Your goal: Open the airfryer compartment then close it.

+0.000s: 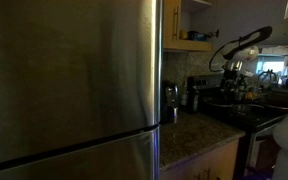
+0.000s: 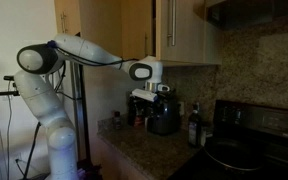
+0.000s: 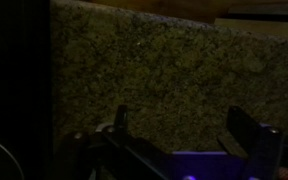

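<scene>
1. Air fryer (image 2: 165,120): small, dark and boxy. It stands on the speckled stone table (image 2: 144,162) against the wall, under the wood cabinets (image 2: 184,30).
2. Its front is too dim to tell whether the compartment is in or out.
3. The hand (image 2: 148,99) hangs over the open stone table, away from the air fryer.
4. In the wrist view the fingers (image 3: 121,122) are spread wide and released, with nothing between them, facing down at the speckled table (image 3: 164,60).
5. A bottle (image 2: 194,126) stands just beside the air fryer, with a black stove (image 2: 246,150) past it.
6. A steel fridge (image 1: 74,80) fills most of an exterior view.
</scene>
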You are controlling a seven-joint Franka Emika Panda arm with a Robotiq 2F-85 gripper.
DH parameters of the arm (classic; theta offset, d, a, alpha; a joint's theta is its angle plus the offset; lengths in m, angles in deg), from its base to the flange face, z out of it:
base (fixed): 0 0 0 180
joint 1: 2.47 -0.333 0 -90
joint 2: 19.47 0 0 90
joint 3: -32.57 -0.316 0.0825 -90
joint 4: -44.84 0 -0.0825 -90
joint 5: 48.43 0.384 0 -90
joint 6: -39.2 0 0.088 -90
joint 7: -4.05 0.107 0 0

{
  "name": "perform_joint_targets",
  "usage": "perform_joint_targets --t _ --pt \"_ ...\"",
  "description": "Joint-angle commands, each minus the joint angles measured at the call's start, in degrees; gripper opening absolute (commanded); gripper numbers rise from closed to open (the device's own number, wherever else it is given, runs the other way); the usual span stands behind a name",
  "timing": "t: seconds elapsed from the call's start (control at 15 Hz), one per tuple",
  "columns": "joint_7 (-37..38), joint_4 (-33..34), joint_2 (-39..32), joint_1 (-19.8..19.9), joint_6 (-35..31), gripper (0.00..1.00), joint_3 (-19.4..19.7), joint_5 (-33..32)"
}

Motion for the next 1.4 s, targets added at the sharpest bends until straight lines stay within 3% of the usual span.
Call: perform_joint_targets --t 0.0,0.2,0.33,0.4,0.53,0.6,0.93,1.27,1.33 --pt "-0.7 0.1 -0.4 2.7 0.2 1.00 -2.4 0.9" --pt "-2.2 0.4 -0.6 3.3 0.2 1.00 -3.1 -0.4" --pt "1.0 -0.7 0.0 3.7 -3.2 1.00 -3.6 2.3" --pt "-0.3 0.1 -0.3 3.7 -0.6 1.00 -3.9 1.1" --pt "0.5 0.1 -0.3 3.9 -1.6 1.00 -4.0 1.6" --pt "-0.9 1.0 -2.7 3.1 1.8 1.00 -4.1 1.3" --pt "-5.1 -11.0 -0.7 -2.2 -2.4 1.00 -12.1 2.7" --pt "-2.2 -19.0 -1.8 -5.0 -25.1 1.00 -15.3 11.9" --pt "-2.4 -16.3 -1.6 -4.3 -18.4 1.00 -15.5 8.7"
